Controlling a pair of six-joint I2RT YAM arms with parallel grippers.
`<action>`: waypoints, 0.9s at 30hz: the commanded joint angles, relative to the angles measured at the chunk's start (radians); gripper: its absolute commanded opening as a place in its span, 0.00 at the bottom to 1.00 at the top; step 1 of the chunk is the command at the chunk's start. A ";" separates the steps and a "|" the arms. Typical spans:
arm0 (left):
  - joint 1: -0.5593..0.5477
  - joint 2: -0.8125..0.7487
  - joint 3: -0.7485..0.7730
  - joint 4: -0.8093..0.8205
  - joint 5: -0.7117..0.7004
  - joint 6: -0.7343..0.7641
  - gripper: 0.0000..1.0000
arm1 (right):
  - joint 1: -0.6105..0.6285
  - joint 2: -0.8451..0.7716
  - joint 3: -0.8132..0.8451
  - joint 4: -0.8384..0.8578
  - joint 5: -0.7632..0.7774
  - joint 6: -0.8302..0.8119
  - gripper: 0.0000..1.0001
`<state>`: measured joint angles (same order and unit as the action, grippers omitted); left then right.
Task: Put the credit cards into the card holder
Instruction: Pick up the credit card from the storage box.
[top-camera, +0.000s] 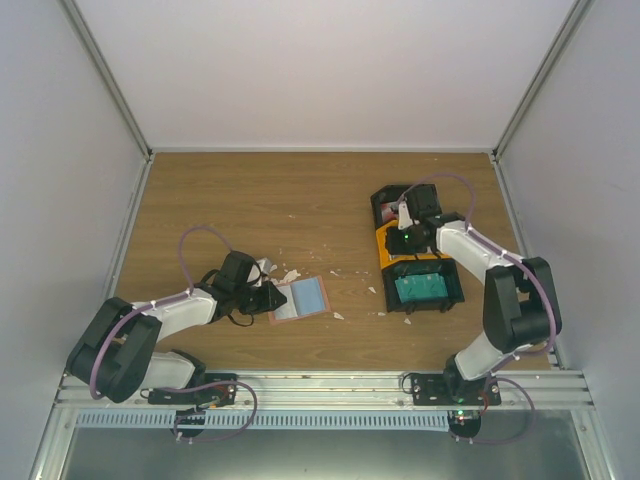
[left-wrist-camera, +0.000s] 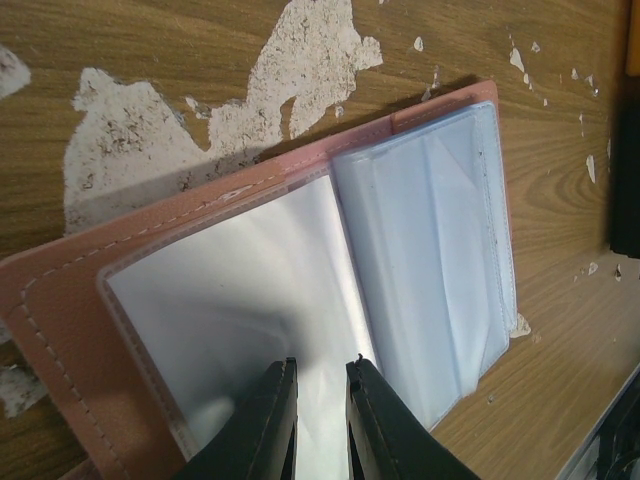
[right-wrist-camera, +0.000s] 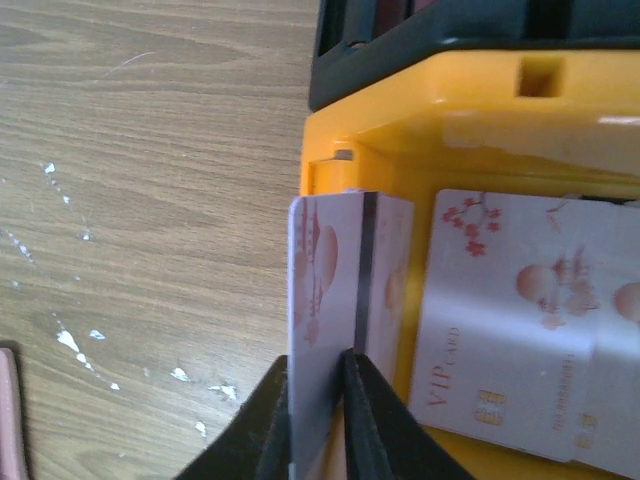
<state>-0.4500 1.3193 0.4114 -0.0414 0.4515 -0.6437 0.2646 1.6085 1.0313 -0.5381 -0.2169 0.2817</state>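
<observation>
The card holder (top-camera: 303, 297) lies open on the table, salmon-brown outside with pale clear sleeves (left-wrist-camera: 420, 230). My left gripper (left-wrist-camera: 322, 365) sits at its near left edge (top-camera: 268, 298), jaws nearly together with a clear sleeve page lying flat beneath them. My right gripper (right-wrist-camera: 317, 358) hovers at the orange bin (top-camera: 385, 247), closing on a whitish-pink credit card (right-wrist-camera: 330, 270) that stands on edge with its dark stripe showing. Another whitish-pink VIP card (right-wrist-camera: 510, 330) lies flat in the orange bin (right-wrist-camera: 400, 150). Teal cards (top-camera: 420, 288) rest in the near black bin.
A second black bin (top-camera: 385, 205) stands behind the orange one. Small white scraps and worn pale patches (left-wrist-camera: 300, 70) dot the wood around the holder. Grey walls close in the table on three sides.
</observation>
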 joint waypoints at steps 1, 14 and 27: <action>-0.006 -0.002 0.021 0.015 -0.009 0.009 0.18 | 0.006 -0.049 -0.012 -0.013 0.008 0.010 0.10; -0.009 -0.024 0.033 0.014 -0.012 -0.005 0.19 | 0.008 -0.178 0.017 -0.074 0.163 0.034 0.01; -0.006 -0.194 0.042 0.070 -0.016 -0.092 0.19 | 0.314 -0.187 -0.237 0.480 -0.388 0.335 0.01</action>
<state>-0.4500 1.1694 0.4313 -0.0292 0.4332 -0.6979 0.4404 1.3582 0.8795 -0.3477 -0.3801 0.4358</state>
